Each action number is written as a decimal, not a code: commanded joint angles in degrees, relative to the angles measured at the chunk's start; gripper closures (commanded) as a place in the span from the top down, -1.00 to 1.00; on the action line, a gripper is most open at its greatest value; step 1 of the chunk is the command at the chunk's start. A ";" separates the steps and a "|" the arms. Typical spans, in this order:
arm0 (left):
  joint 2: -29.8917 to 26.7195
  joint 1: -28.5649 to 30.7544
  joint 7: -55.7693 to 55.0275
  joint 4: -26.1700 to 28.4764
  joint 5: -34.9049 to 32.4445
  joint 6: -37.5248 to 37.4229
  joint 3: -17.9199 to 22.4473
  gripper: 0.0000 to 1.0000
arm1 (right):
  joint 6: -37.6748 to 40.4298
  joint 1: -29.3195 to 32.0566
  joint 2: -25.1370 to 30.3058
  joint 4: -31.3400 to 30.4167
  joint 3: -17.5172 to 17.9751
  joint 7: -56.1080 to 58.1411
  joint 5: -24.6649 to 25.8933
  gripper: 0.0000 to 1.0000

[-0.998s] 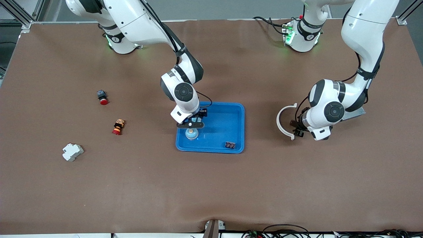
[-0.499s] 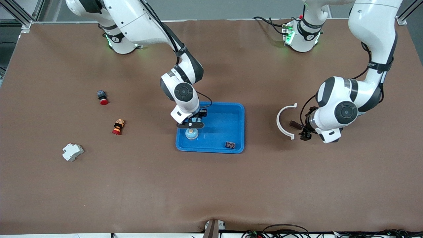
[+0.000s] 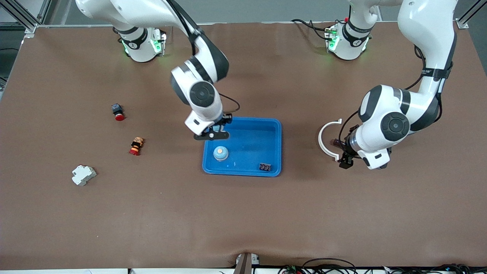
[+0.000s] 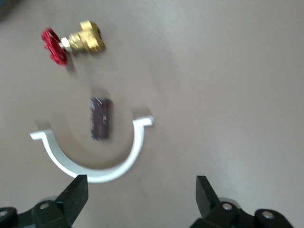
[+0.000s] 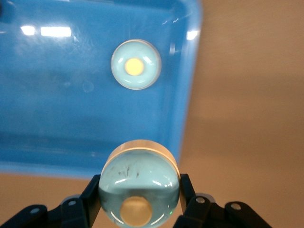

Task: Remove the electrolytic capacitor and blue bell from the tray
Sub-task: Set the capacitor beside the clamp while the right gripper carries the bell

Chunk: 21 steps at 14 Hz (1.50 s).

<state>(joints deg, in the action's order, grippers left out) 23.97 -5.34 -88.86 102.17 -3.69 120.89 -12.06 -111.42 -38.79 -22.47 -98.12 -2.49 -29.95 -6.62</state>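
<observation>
A light-blue bell [image 3: 220, 153] with an orange button stands in the blue tray [image 3: 274, 125], and also shows in the right wrist view [image 5: 136, 64]. My right gripper [image 3: 212, 134] is up over the tray's edge toward the right arm's end. It is shut [image 5: 138, 195] on a second bell of the same look [image 5: 137, 183]. The dark brown capacitor [image 3: 337, 142] lies on the table inside a white half ring [image 3: 322, 139]. My left gripper [image 3: 342, 155] hangs open and empty over the ring's edge. In the left wrist view [image 4: 140, 202] the capacitor [image 4: 100, 118] is ahead of its fingers.
A small black part [image 3: 265, 166] lies in the tray's corner. Two red-capped buttons [image 3: 118, 112] [image 3: 136, 146] and a white breaker [image 3: 83, 175] lie toward the right arm's end. A brass valve with a red handwheel [image 4: 76, 42] lies near the capacitor.
My right gripper has risen from low in the tray and shifted toward the right arm's end; the tray's bell stayed put. My left gripper let go of the capacitor in the ring, then rose.
</observation>
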 commanded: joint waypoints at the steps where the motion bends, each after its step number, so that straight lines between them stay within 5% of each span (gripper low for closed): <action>1: 4.40 -3.43 -5.77 -6.96 0.88 -1.54 0.02 1.00 | 5.85 5.03 10.49 -4.61 0.65 3.75 -0.15 -0.61; 5: 11.26 -8.79 -15.54 -14.80 0.62 -1.45 0.11 1.00 | 5.86 15.12 24.12 -17.51 0.56 19.79 0.03 -0.61; 9: 14.87 -12.58 -18.28 -17.70 0.18 -0.31 0.37 1.00 | 6.04 30.14 28.27 -22.37 0.56 40.88 4.24 -0.61; 14: 16.98 -17.76 -22.41 -19.20 0.00 4.34 0.72 1.00 | -4.11 42.47 25.99 -26.49 0.56 60.07 4.77 -0.61; 21: 20.59 -22.69 -28.65 -19.20 0.00 13.14 3.18 1.00 | -18.48 43.54 12.22 -26.78 0.56 61.15 8.29 -0.61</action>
<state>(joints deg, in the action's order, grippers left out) 43.28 -26.37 -116.05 84.37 -3.52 132.94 -10.39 -128.93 3.88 -6.07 -127.39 -2.68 30.84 0.27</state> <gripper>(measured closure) 0.000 0.317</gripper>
